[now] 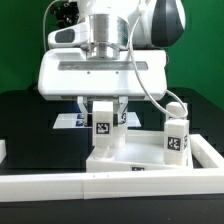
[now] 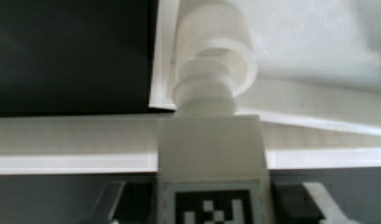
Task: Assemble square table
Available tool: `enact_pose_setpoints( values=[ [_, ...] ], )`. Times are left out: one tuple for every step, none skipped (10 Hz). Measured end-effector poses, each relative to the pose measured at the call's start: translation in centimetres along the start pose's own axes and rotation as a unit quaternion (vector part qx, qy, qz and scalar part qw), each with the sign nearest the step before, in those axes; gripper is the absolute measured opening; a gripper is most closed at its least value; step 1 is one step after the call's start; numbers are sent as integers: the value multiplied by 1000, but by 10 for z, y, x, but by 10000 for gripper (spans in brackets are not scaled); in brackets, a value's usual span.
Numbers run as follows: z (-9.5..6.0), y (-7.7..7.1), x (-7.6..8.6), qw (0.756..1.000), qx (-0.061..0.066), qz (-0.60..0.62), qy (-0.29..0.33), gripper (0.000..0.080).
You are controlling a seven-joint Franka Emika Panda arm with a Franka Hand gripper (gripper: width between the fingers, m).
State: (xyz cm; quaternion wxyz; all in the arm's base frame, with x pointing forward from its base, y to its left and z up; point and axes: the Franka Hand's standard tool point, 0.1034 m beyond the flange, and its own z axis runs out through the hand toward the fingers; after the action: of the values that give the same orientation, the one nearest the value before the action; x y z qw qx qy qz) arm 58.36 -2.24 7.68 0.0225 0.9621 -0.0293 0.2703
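White leg sits clamped upright in your pincer, its foot on the top. Your second leg stands near, toward the exterior view's right.

The leg in the tool is white plastic, smooth and matt, carrying a flat black-and-white printed tag. A second leg, near the surface's edge on the exterior view's right, looks the same plastic. The square top is smooth white plastic with a faint sheen. The rails are white and matt. The surface is black, dull, cloth-like. The arm's shell is glossy white plastic.
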Motion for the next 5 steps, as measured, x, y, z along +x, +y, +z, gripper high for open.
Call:
enact_pose_setpoints(
  values=[
    [3,-2,-3,1000,1,-1,-3,287],
    [5,-4,-7,1000,2,-1,-6,287],
    [7,-4,-8,1000,1,-1,-6,287],
    [7,-4,-8,1000,1,-1,-5,287],
    [7,-4,-8,1000,0,-1,-3,287]
  ],
)
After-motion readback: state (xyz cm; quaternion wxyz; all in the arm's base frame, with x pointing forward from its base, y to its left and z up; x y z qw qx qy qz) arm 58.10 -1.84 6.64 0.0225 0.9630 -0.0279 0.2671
